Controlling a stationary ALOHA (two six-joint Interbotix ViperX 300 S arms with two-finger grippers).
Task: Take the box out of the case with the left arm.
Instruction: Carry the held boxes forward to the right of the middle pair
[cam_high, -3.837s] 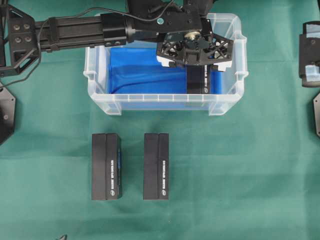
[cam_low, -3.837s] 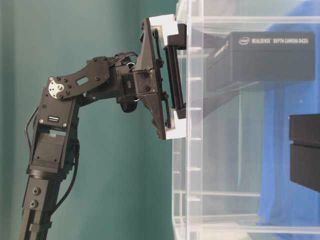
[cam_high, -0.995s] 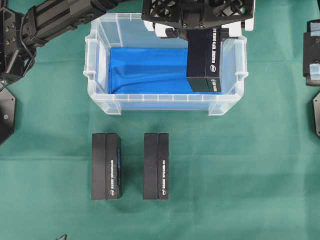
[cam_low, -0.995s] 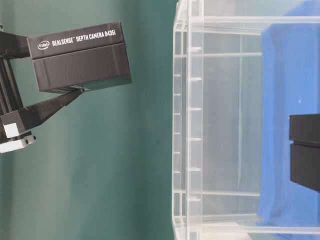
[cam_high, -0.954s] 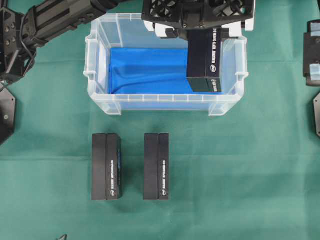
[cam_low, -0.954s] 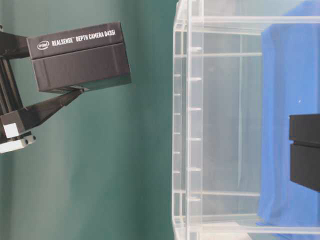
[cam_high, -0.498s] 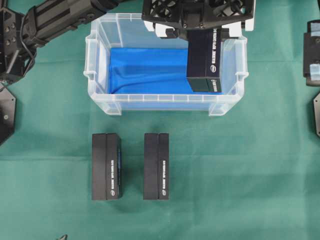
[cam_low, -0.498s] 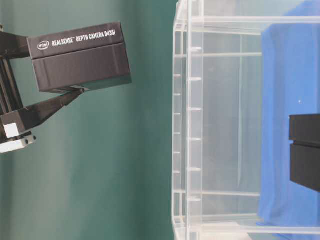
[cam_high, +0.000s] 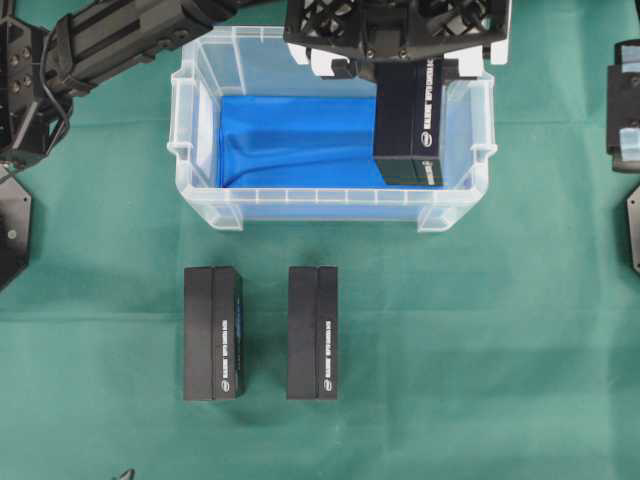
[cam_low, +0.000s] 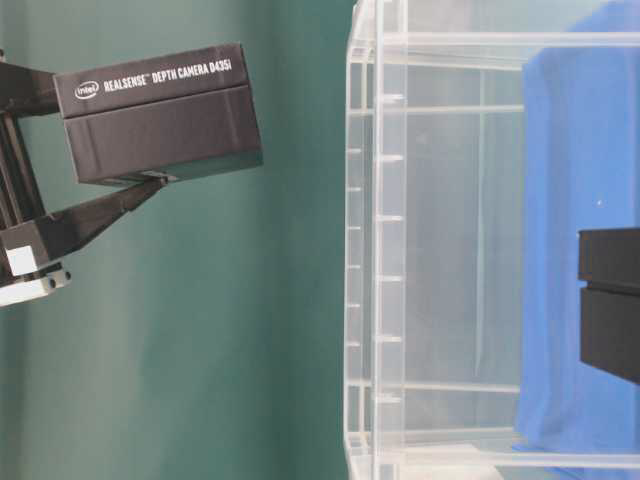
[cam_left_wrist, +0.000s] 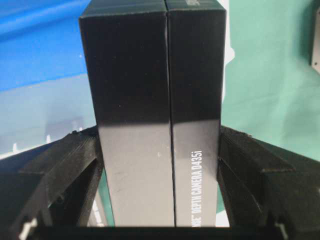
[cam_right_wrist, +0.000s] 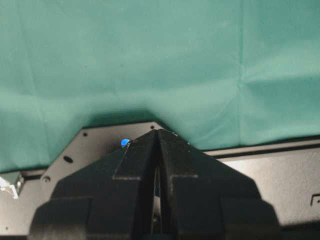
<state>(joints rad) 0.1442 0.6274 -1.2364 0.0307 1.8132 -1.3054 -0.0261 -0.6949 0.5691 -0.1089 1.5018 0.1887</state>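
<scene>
Vs. approx 4 s back, we saw a big change: the left gripper (cam_high: 408, 62) had been low inside the case (cam_high: 200, 120), clamped on the box (cam_high: 408, 125) near the floor lining; now box and gripper sat lifted above the rim. Over the last sec we saw nothing shift, overhead or at table level.

Left arm (cam_high: 110, 40) came in from the 10 o'clock corner of the overhead view, crossed the case's back wall, wrist at 12 o'clock of the case, gripper pointing down. At table level the box (cam_low: 158, 112) hung clear of the case wall (cam_low: 375, 250), slightly tilted, w/ one finger (cam_low: 95, 215) under it.

Wrist cam showed both fingers (cam_left_wrist: 75, 160) pressed on the box's (cam_left_wrist: 155, 110) long sides, spread wide to its width, so box was gripped, not loose.

From above the box was over the case's 3 o'clock end, above the blue lining (cam_high: 290, 140).

Right gripper (cam_right_wrist: 157, 165) had its fingers together, holding nothing, over the green cloth (cam_right_wrist: 150, 50).

Two more boxes (cam_high: 212, 333) lay side by side at 6 o'clock of the case.
</scene>
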